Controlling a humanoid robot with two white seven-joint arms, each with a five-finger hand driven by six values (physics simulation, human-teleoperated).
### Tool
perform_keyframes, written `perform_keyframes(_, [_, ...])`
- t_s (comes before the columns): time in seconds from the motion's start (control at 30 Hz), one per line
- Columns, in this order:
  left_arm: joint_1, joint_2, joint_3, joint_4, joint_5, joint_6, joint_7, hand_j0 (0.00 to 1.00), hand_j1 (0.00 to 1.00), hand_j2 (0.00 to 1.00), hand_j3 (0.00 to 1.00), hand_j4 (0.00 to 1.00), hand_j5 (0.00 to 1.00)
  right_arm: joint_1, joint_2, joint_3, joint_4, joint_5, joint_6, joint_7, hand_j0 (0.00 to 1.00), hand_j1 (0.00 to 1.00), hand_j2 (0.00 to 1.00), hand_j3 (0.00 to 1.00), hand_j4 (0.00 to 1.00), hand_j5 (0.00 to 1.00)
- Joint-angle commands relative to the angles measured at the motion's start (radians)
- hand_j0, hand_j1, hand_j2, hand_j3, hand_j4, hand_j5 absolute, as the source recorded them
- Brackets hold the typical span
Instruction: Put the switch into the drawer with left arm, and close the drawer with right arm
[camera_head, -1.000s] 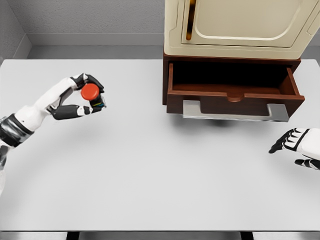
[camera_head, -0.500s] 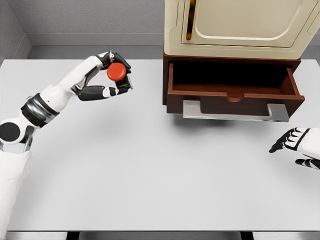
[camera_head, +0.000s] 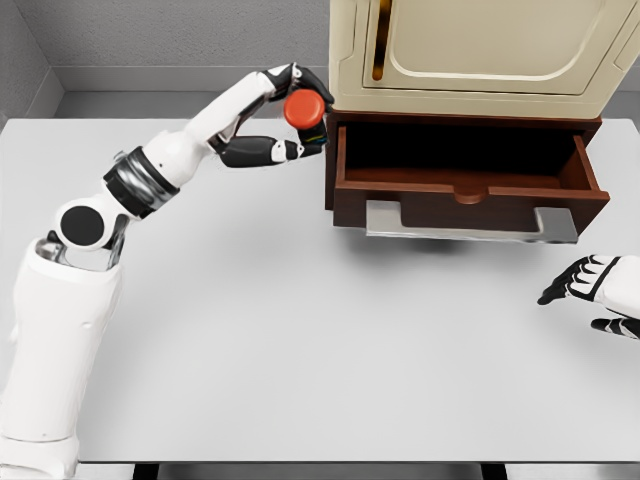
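The switch (camera_head: 304, 110) (red button on top, dark body below) sits pinched in the left hand (camera_head: 285, 120), held in the air at about 12 o'clock in the head view, just beside the left wall of the open drawer (camera_head: 465, 180). Fingers curl over it from above and the thumb closes underneath, so it lies at the hand's 3 o'clock tip, facing the drawer. By my reading, the grasp and lift are done and the carry is nearly done; what is left is clearing the wall, lowering the switch into the cavity, letting go, and then pushing the drawer shut. The right hand (camera_head: 597, 292) rests at 4 o'clock on the table (camera_head: 300, 350), fingers loosely spread and holding nothing, well below the handle (camera_head: 470, 222).
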Motion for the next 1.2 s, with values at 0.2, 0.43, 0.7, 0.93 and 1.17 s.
perform_keyframes(0.2, [-0.032, -0.129, -0.013, 0.012, -0.178, 0.023, 0.001, 0.35, 0.35, 0.35, 0.35, 0.35, 0.35, 0.0, -0.002, -0.001, -0.002, -0.008, 0.0, -0.001, 0.76, 0.76, 0.76, 0.76, 0.76, 0.76])
perform_keyframes(0.43, [-0.068, -0.163, -0.062, 0.011, -0.314, 0.021, 0.001, 0.34, 0.34, 0.34, 0.34, 0.34, 0.34, -0.002, 0.004, -0.002, -0.002, -0.008, 0.0, 0.0, 0.76, 0.76, 0.76, 0.76, 0.76, 0.76])
perform_keyframes(0.7, [-0.094, -0.163, -0.105, -0.005, -0.414, 0.013, 0.001, 0.34, 0.34, 0.34, 0.34, 0.34, 0.34, -0.002, 0.004, -0.002, -0.002, -0.008, 0.0, 0.002, 0.76, 0.76, 0.76, 0.76, 0.76, 0.76])
perform_keyframes(0.93, [-0.127, -0.165, -0.157, -0.005, -0.523, 0.015, 0.001, 0.35, 0.35, 0.35, 0.35, 0.35, 0.35, -0.003, 0.002, -0.002, 0.0, -0.02, 0.0, 0.0, 0.76, 0.76, 0.76, 0.76, 0.76, 0.76])
perform_keyframes(1.17, [-0.138, -0.165, -0.157, -0.049, -0.629, 0.018, 0.001, 0.35, 0.35, 0.35, 0.35, 0.35, 0.35, -0.008, 0.001, -0.002, 0.0, -0.022, 0.0, -0.001, 0.76, 0.76, 0.76, 0.76, 0.76, 0.76])
